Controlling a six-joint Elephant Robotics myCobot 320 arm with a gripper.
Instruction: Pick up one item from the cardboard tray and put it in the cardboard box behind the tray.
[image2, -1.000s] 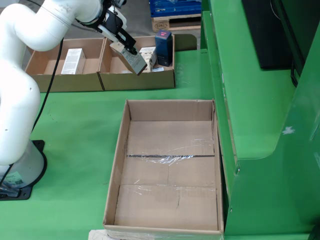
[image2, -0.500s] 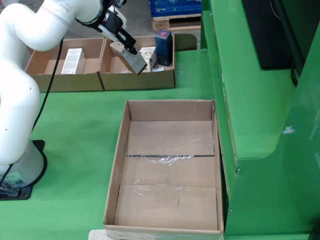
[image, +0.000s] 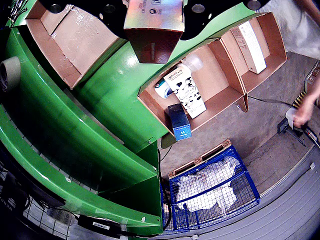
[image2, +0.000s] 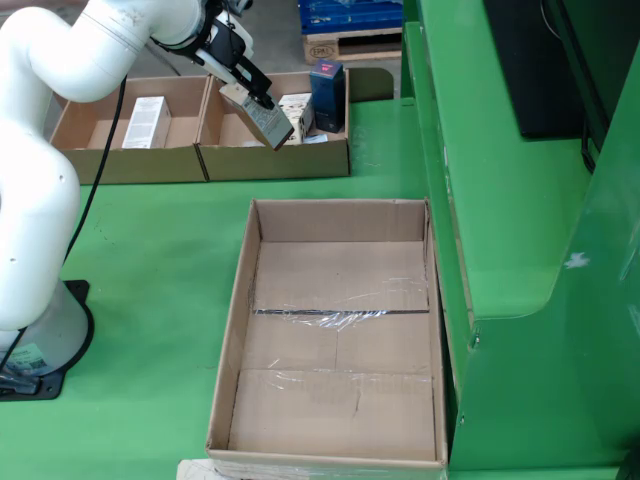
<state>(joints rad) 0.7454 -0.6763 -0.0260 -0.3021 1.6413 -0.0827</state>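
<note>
In the fixed view my gripper (image2: 258, 108) is shut on a small greyish box (image2: 270, 127), held tilted in the air over the right cardboard tray (image2: 275, 162). In that tray stand a dark blue box (image2: 327, 95) and a white patterned carton (image2: 296, 110). The large open cardboard box (image2: 225, 370) lies nearer the camera with nothing in it. The wrist view shows the held box (image: 152, 22) with a shiny top between my black fingers (image: 112, 15). Below it are the patterned carton (image: 186, 90) and the blue box (image: 179, 121).
A second tray (image2: 125, 165) to the left holds a white box (image2: 147, 122). A green machine body (image2: 520, 250) walls the right side. A pallet with a blue crate (image: 210, 190) stands beyond the trays. A person's hand (image: 305, 110) shows at the wrist view's right edge.
</note>
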